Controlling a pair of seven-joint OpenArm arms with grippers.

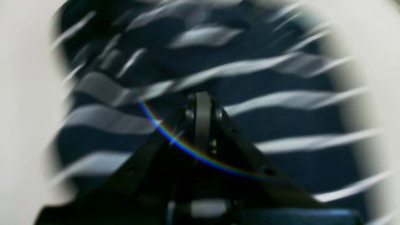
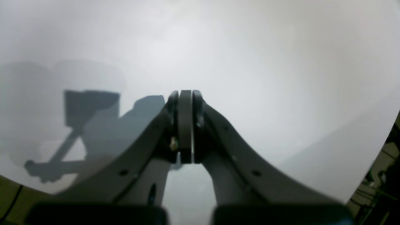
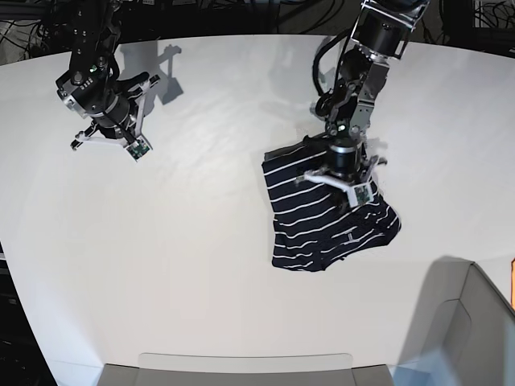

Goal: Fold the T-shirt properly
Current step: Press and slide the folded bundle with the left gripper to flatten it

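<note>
1. Your left gripper [image 1: 203,97] hangs over the T-shirt [image 3: 322,217], jaws pressed together on nothing.
2. Your right gripper [image 2: 185,93], jaws likewise together, hovers over bare tabletop [image 3: 201,241], well apart from it.

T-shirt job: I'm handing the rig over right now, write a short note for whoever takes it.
Left gripper: jaws together, over the T-shirt; the blurred wrist view does not show whether any cloth is pinched.
Right gripper: shut, empty, over bare table, far from the shirt.
T-shirt: a compact bundle right of centre in the base view, edges uneven and rumpled.
Done: it looks partly folded.
Left: probably square up and flatten the bundle, then clear both arms.
</note>
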